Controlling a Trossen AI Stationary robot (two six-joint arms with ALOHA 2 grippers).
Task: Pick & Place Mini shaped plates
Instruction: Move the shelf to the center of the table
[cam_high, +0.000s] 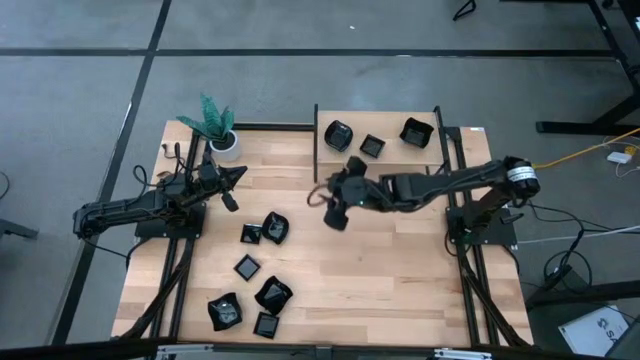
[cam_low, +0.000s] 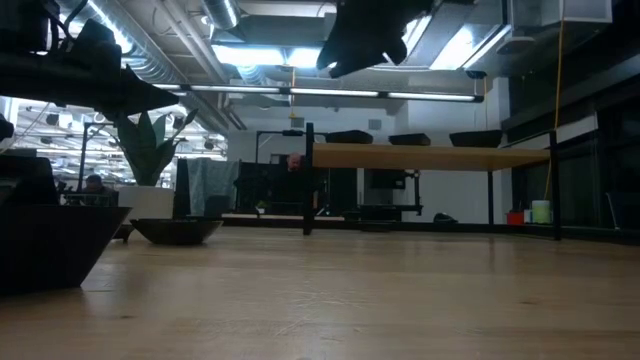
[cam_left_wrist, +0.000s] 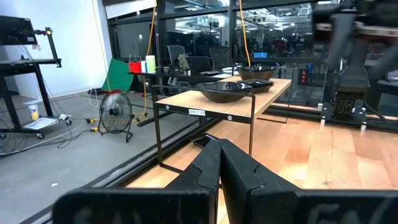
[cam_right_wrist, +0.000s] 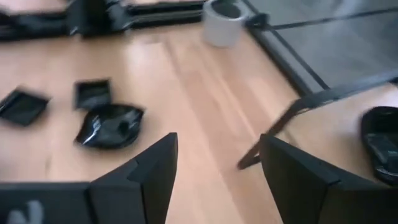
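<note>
Tabletop plates (cam_high: 262, 230) beside right hand (cam_high: 335, 205)

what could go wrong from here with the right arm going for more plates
1. The open right gripper hangs empty right beside the raised shelf; a careless swing could clip its black frame or jostle the three plates on it.
2. The nearest plates lie close together, one small square plate almost touching a bigger one, so the open fingers might nudge a neighbour.
3. The left gripper, shut, waits near the potted plant; reaching left could crowd it.
</note>
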